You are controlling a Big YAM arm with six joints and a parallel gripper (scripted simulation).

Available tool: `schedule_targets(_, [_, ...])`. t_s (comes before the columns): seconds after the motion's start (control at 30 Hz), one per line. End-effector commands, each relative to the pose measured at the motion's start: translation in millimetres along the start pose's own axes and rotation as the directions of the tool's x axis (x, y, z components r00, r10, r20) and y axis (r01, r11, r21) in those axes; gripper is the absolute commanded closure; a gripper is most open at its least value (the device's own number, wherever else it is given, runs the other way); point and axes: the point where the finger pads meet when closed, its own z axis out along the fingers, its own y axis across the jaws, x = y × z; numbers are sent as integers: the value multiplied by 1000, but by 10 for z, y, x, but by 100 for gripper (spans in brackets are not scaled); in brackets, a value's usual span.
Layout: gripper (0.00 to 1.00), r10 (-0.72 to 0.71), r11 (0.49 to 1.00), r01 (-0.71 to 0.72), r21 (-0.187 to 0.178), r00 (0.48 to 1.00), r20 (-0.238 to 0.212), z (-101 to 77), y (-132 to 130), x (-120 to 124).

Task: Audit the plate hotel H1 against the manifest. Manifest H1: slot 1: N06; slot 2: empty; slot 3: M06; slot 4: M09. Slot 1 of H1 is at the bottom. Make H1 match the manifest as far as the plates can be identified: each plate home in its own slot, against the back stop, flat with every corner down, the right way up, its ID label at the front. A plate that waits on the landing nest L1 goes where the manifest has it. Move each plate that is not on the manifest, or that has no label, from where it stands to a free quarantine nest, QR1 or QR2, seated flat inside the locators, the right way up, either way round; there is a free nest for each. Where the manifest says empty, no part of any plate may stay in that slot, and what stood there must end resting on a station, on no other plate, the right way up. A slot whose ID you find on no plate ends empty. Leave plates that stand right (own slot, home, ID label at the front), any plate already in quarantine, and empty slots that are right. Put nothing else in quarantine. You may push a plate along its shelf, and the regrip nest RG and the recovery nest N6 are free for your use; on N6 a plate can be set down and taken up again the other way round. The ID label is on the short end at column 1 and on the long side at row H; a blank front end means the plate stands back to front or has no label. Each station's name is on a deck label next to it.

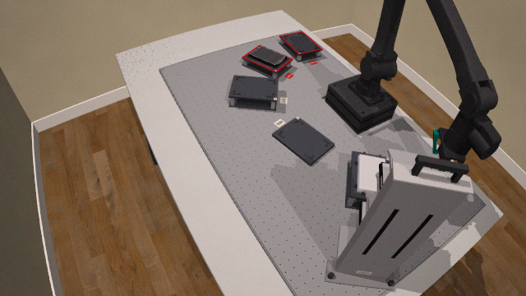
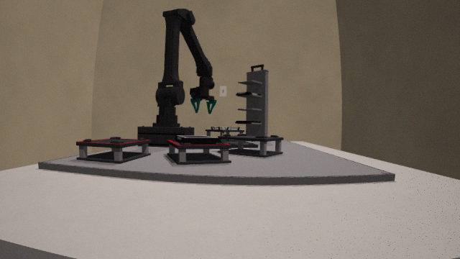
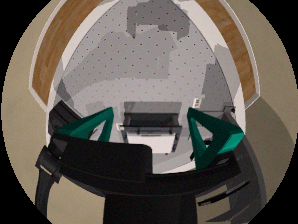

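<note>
The plate hotel H1 (image 1: pixel 404 214) (image 2: pixel 259 104) is a grey tower with a black handle, and its shelves face the arm. In the exterior view, dark plates seem to lie on two shelves (image 2: pixel 248 94) (image 2: pixel 248 122); their labels are too small to read. A white-topped plate (image 1: pixel 367 177) (image 3: pixel 154 141) (image 2: pixel 224 129) lies on the landing nest (image 1: pixel 351 189) in front of the hotel. My gripper (image 1: pixel 437 154) (image 2: pixel 203 105) (image 3: pixel 150 111) is open and empty. It hangs above the landing nest, beside the hotel's top, partly hidden behind the handle in the top view.
Two red-rimmed quarantine nests stand at the far end: one (image 1: pixel 247 58) (image 2: pixel 219 145) carries a dark plate (image 1: pixel 268 55) (image 2: pixel 194 137), the other (image 1: pixel 301 42) (image 2: pixel 113 141) is bare. A raised dark nest (image 1: pixel 252 90) (image 2: pixel 251 138) and a flat dark nest (image 1: pixel 303 141) lie mid-deck. The arm's base (image 1: pixel 362 103) stands behind the hotel.
</note>
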Motion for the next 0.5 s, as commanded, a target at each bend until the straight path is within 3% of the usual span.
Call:
schedule_targets(0.0, [0, -9, 996, 5, 94, 999, 47, -337, -257, -119])
schedule_targets(0.03, [0, -2, 999, 1, 46, 1000, 25, -178, -138, -71])
schedule_targets(0.13, [0, -7, 999, 7, 32, 1000, 15, -117, -145, -60])
schedule_targets(0.2, [0, -2, 999, 1, 46, 1000, 25, -178, -138, -71])
schedule_targets(0.47, [0, -2, 999, 1, 46, 1000, 25, -178, -138, -71])
